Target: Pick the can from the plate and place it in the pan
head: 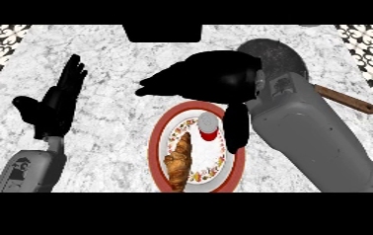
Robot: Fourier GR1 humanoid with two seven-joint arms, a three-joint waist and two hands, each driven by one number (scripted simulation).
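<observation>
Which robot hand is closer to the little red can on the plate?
Right. The right robot hand is spread just past the can, thumb beside it. The left robot hand rests open, well off to the can's left.

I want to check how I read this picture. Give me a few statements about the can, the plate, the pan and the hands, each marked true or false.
1. The can is on the plate. True.
2. The can is already in the pan. False: it is on the plate.
3. A croissant lies on the plate beside the can. True.
4. The left hand holds the croissant. False: it is open at the view's left, apart from the plate.
5. The right hand is above the plate's far edge. True.
</observation>
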